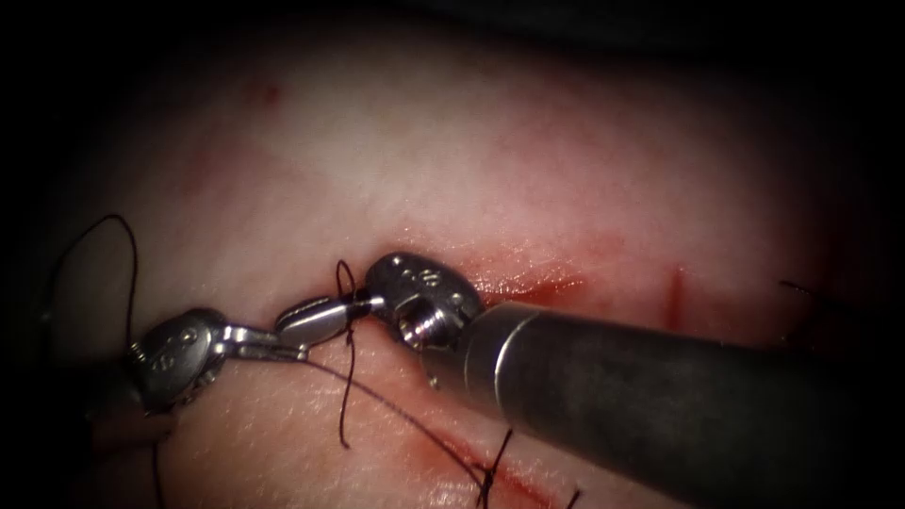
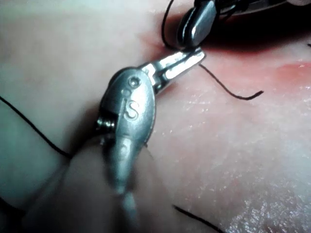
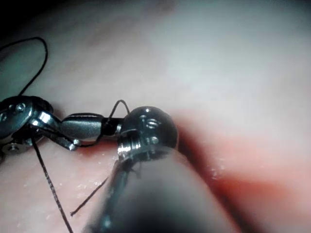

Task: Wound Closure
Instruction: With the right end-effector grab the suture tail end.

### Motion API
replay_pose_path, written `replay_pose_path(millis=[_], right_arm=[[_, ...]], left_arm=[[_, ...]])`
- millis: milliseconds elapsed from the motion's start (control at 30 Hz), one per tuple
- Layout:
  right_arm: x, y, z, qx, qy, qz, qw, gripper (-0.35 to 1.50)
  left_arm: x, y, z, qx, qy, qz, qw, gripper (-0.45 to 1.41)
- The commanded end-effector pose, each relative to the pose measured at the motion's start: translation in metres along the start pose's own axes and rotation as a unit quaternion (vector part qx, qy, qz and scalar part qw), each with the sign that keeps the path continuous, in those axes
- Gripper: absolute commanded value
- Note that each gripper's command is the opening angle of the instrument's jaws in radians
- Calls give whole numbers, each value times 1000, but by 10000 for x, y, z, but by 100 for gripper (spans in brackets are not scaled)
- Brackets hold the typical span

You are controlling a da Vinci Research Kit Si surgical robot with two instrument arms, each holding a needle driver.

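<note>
We see the right tool [image 1: 316, 319] with jaws together, thread [image 1: 349, 363] wrapped around them just above the cut [image 1: 528, 287]. The left tool [image 1: 273, 347], touching it, looks closed; whether it grips thread, we cannot tell.

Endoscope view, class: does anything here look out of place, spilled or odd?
Red fluid lies smeared on the tissue along the cut. Thread loops around the right tool, with a loose end trailing below it. The left tool sits tip to tip with it. I cannot make out a needle.

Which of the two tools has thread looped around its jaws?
The right arm's tool, entering from the picture's right: the thread loops over its jaws. The left arm's tool has none around it.
</note>
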Motion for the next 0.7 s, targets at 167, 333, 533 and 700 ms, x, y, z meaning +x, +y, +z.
replay_pose_path(millis=[167,333,533,700], right_arm=[[10,2,1,-7,21,2,1000,-35],[14,4,-1,-9,27,0,1000,-35],[8,3,2,-6,22,-5,1000,-35],[8,2,1,-7,23,-5,1000,-35]], left_arm=[[-6,-4,6,2,0,0,1000,-45],[-2,-3,8,3,0,-1,1000,-45],[5,-6,10,5,0,-8,1000,-45],[10,-7,11,5,-1,-8,1000,-45]])
